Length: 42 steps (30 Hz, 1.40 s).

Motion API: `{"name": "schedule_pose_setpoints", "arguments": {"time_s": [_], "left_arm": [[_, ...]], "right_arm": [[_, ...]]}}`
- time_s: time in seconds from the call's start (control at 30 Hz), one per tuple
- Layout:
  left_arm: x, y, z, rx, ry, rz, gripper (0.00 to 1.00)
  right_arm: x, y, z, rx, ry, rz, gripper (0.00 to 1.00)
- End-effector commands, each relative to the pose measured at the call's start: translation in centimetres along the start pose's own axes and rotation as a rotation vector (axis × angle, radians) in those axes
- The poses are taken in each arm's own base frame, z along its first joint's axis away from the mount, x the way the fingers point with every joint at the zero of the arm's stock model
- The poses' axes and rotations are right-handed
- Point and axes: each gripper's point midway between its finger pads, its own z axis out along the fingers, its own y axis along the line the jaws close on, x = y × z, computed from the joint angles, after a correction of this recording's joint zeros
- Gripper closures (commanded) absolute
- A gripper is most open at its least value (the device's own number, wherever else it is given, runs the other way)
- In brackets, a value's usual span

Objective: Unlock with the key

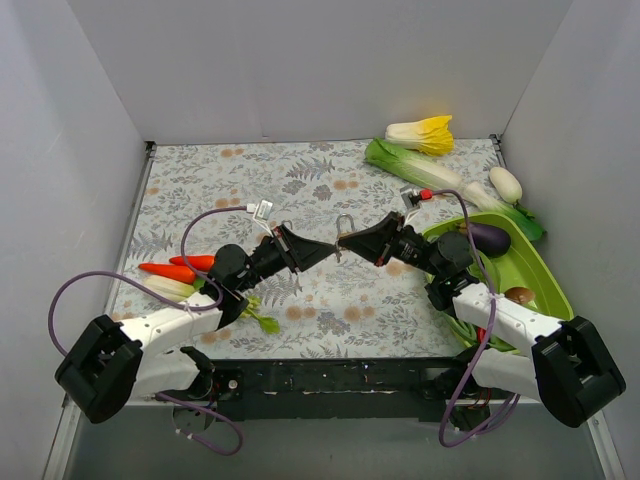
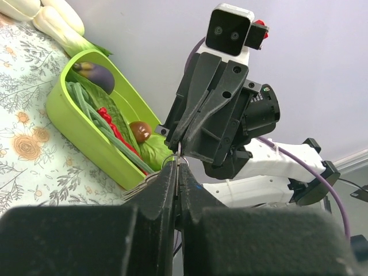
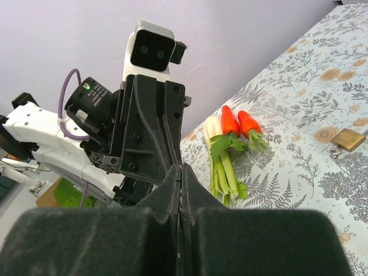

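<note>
My two grippers meet tip to tip above the middle of the table. My left gripper (image 1: 328,248) is shut on the key (image 2: 176,157); its small ring shows at the fingertips. My right gripper (image 1: 346,243) is shut too, with a thin metal sliver between its pads (image 3: 181,172), so it seems to grip the same key's blade. A brass padlock (image 3: 347,140) with a silver shackle lies on the cloth just beyond the tips, its shackle visible in the top view (image 1: 345,223).
A green tray (image 1: 548,268) with an eggplant (image 1: 488,238) and greens sits at the right. Carrots and a bunch of celery lie at the left. A cabbage (image 1: 420,170), a yellow leafy vegetable (image 1: 425,133) and a white radish (image 1: 505,183) lie at the back right. Walls enclose three sides.
</note>
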Motion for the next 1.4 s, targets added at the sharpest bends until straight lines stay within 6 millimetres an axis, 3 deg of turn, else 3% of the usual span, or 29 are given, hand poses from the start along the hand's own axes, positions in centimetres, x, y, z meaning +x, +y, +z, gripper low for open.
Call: {"name": "schedule_pose_setpoints", "arguments": {"time_s": [0.0, 0.07, 0.1, 0.2, 0.27, 0.4, 0.67, 0.93, 1.37], "left_arm": [[0.4, 0.1, -0.4, -0.024, 0.034, 0.070, 1.00], [1.0, 0.1, -0.7, -0.020, 0.078, 0.095, 1.00], [1.4, 0.1, -0.9, -0.023, 0.111, 0.118, 1.00], [2.9, 0.0, -1.6, -0.024, 0.249, 0.142, 1.00], [4.1, 0.2, -2.3, -0.016, 0.344, 0.197, 1.00], [6.2, -0.2, -4.2, 0.016, 0.505, 0.245, 1.00], [7.3, -2.1, -5.4, 0.122, 0.683, 0.300, 1.00], [7.6, -1.6, -5.6, 0.107, 0.746, 0.303, 1.00], [7.9, -1.2, -5.7, 0.105, 0.776, 0.296, 1.00]], "right_arm": [[0.3, 0.7, 0.1, -0.030, 0.040, -0.055, 0.91], [1.0, 0.3, -0.1, -0.014, 0.096, -0.076, 0.76], [0.7, 0.8, -0.1, -0.023, 0.103, -0.098, 0.64], [1.5, 1.0, -0.7, -0.026, 0.189, -0.149, 0.47], [1.7, 1.7, -0.9, -0.061, 0.245, -0.201, 0.44], [3.5, 1.3, -2.0, -0.030, 0.362, -0.172, 0.37], [4.7, 1.5, -3.3, -0.045, 0.396, -0.197, 0.37], [6.8, 4.0, -3.8, -0.207, 0.513, -0.134, 0.44], [8.8, 4.8, -3.4, -0.271, 0.588, -0.076, 0.54]]}}
